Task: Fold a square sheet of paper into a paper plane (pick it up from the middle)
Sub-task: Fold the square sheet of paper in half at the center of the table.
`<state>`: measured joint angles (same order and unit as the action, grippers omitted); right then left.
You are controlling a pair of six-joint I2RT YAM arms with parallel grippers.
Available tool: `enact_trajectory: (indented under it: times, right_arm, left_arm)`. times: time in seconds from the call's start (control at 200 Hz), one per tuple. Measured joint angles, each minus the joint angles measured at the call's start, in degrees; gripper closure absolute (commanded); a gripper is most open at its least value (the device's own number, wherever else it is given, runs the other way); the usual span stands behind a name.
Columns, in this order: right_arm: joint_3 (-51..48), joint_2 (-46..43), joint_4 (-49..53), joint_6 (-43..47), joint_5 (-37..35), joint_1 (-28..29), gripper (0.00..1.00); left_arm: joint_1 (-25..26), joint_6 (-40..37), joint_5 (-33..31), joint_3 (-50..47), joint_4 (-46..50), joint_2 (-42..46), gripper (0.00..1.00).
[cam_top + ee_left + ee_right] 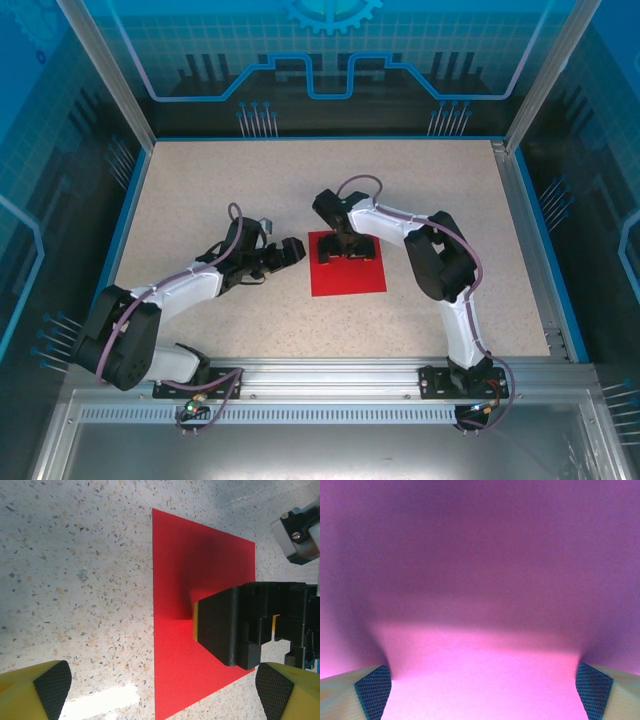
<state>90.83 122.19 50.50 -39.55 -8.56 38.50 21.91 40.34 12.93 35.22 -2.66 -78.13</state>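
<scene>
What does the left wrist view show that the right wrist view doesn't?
Left wrist: the paper lying on the table, its edges in sight, with the right jaws down on its middle, seen from outside. Right wrist: close up, the paper's surface flat between those open jaws. Both: the paper, and each camera's own open jaws.

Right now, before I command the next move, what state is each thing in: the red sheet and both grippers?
square sheet of paper: unfolded, lying on the table, still flat under the right gripper.
left gripper: open, empty, over bare table beside the sheet's near edge.
right gripper: open wide, tips down on the sheet's middle, sheet not lifted.
</scene>
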Motion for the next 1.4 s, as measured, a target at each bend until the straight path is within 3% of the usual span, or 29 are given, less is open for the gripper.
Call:
enact_trajectory:
  times: [0.885,1.11,1.366,1.401]
  right_arm:
    - [-0.9,0.0,-1.1,0.6,0.9,-0.3,0.09]
    - [-0.8,0.0,-1.1,0.7,0.9,-0.3,0.07]
    - [-0.4,0.0,-0.9,1.1,0.9,-0.3,0.20]
    - [-0.4,0.0,-0.9,1.1,0.9,-0.3,0.26]
  left_arm:
    - [0.0,-0.3,0.7,0.7,0.9,-0.9,0.01]
    - [0.0,-0.4,0.9,0.7,0.9,-1.0,0.01]
    - [0.0,-0.4,0.9,0.8,1.3,-1.5,0.01]
    - [0.0,-0.4,0.9,0.9,1.4,-1.5,0.01]
